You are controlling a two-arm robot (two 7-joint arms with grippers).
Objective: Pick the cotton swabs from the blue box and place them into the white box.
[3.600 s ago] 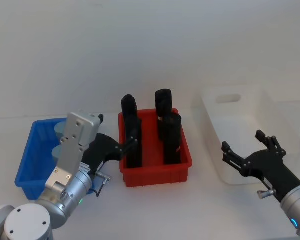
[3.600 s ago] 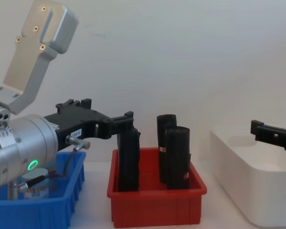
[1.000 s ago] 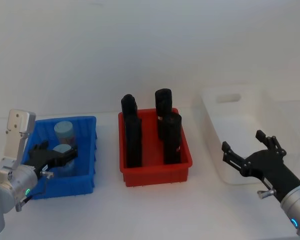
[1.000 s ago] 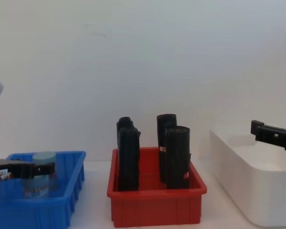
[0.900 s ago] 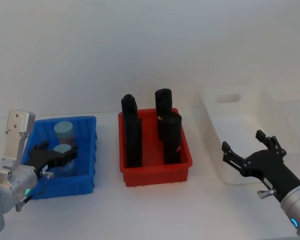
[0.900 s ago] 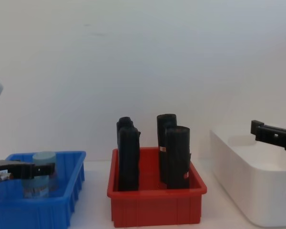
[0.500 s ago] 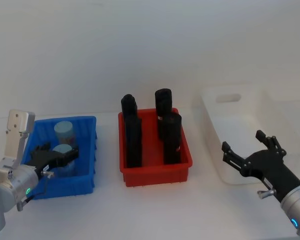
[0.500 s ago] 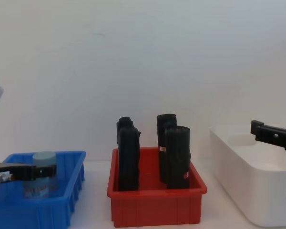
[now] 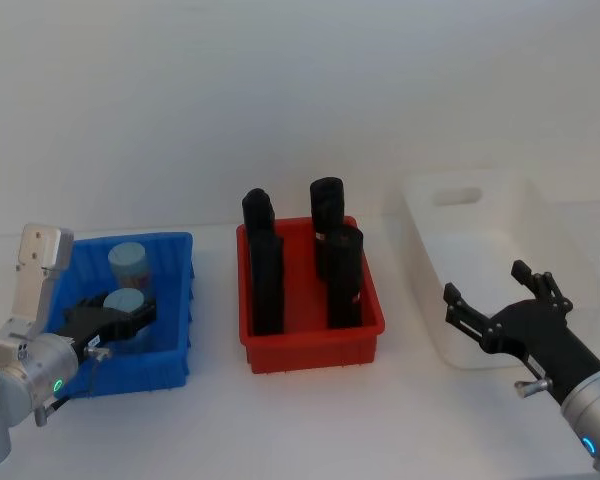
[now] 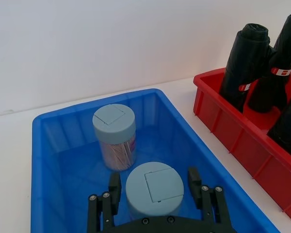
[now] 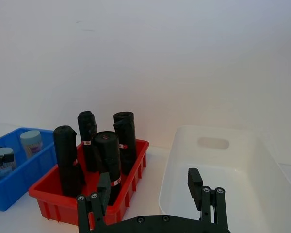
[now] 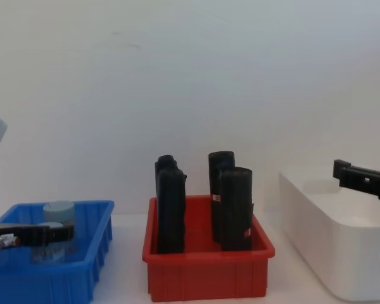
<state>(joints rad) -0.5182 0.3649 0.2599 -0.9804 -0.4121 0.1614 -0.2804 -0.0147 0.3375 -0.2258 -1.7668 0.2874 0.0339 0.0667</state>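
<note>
Two cotton swabs jars with pale blue lids stand in the blue box: a far one and a near one. My left gripper is down inside the blue box, open, with a finger on each side of the near jar and small gaps showing. The far jar stands free behind it. The chest view has a left finger level with a jar. My right gripper hovers open and empty in front of the white box.
A red bin with several upright black rolls sits between the blue box and the white box. The white box holds nothing that I can see. A plain white wall runs behind the table.
My left arm swung from between the blue and red bins to the left, and its open gripper has sunk well down around the near jar. The right arm has not moved.
</note>
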